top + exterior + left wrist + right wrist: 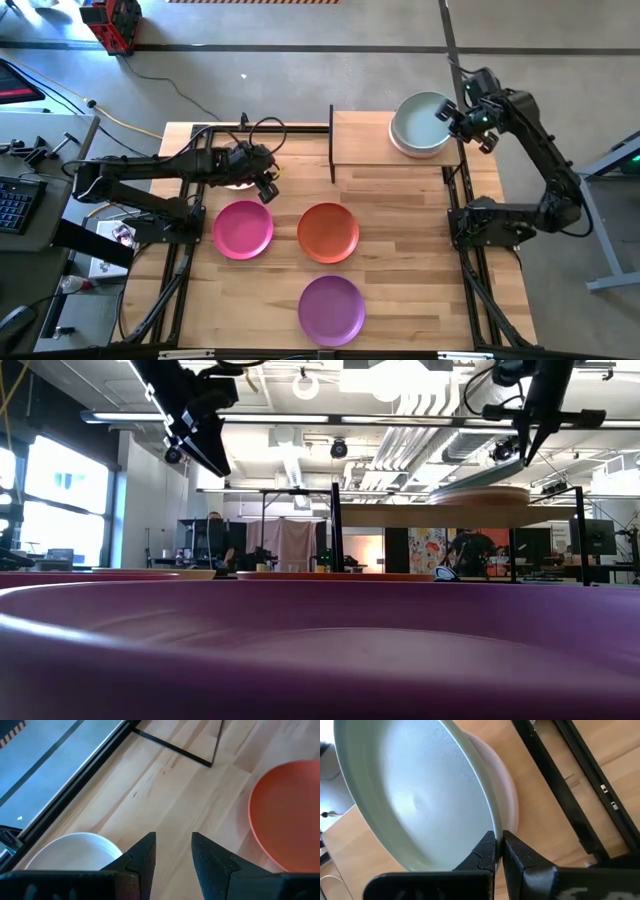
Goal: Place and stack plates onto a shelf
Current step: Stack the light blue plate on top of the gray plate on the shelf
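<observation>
Three plates lie flat on the counter [400,260] in the high view: a magenta plate [242,229], an orange plate [328,232] and a purple plate [331,308]. The shelf [362,138] stands at the far side. On its right end the pale grey-green plate [422,122] sits on top of a small stack. The right hand [458,116] is at its rim. The left hand [262,184] hangs over a cream plate [236,183], which is mostly hidden under the arm.

In the low view the purple plate fills the front. Up on the shelf the top plate is tilted, one edge up, under the right hand.

In the left wrist view the left hand's fingers [142,857] are a little apart and hold nothing. The cream plate is well below them, off to the left.

In the right wrist view the right hand's fingers [485,852] pinch the grey-green plate's rim. A peach plate [507,800] lies under it.

I think the grey-green plate is being set on the stack. Next, the right hand should lower that edge flat, then let go. The left hand looks ready to drop onto the cream plate's rim.
</observation>
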`<action>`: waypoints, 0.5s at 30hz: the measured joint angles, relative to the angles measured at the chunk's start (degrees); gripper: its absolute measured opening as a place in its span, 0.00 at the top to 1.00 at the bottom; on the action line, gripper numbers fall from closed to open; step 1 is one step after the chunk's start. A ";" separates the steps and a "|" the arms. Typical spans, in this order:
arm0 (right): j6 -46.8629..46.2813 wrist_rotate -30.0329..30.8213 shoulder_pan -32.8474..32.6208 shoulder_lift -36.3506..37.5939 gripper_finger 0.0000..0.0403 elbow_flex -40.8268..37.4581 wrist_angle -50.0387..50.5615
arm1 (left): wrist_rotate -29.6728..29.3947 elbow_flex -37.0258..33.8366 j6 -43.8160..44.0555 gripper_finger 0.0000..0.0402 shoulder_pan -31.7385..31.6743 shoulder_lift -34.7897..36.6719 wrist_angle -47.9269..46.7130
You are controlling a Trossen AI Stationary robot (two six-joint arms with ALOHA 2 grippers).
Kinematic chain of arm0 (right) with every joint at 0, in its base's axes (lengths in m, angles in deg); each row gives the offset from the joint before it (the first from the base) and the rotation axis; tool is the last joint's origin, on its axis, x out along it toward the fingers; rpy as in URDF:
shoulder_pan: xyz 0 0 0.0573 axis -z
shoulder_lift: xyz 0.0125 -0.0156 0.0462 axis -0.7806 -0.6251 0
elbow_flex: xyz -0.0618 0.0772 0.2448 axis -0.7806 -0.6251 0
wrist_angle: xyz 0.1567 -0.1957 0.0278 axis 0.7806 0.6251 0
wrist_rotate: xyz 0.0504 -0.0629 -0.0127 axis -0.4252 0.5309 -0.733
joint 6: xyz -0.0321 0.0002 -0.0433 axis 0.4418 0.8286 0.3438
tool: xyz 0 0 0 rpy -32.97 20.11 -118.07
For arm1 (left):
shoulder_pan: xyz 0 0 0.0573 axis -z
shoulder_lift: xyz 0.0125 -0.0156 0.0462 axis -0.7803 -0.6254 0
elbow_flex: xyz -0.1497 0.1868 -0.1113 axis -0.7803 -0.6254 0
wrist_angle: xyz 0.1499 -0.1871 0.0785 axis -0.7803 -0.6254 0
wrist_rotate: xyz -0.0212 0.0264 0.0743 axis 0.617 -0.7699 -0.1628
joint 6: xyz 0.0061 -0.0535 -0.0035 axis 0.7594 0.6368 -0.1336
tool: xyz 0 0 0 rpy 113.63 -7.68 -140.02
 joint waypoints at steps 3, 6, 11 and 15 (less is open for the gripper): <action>-0.01 0.00 0.00 -0.87 1.00 0.00 -0.93 | 0.00 0.00 -0.54 0.71 -0.52 0.01 0.01; -0.02 -0.71 0.00 -1.73 1.00 0.00 -1.59 | 0.01 0.00 -1.61 0.71 -0.91 0.02 0.05; -0.02 -1.28 0.00 -2.92 1.00 0.00 -1.46 | -0.06 0.00 -2.01 0.71 -1.34 0.01 0.05; -0.02 -1.29 -0.09 -3.08 1.00 0.00 -1.37 | -0.04 0.00 -2.17 0.71 -1.32 0.01 0.13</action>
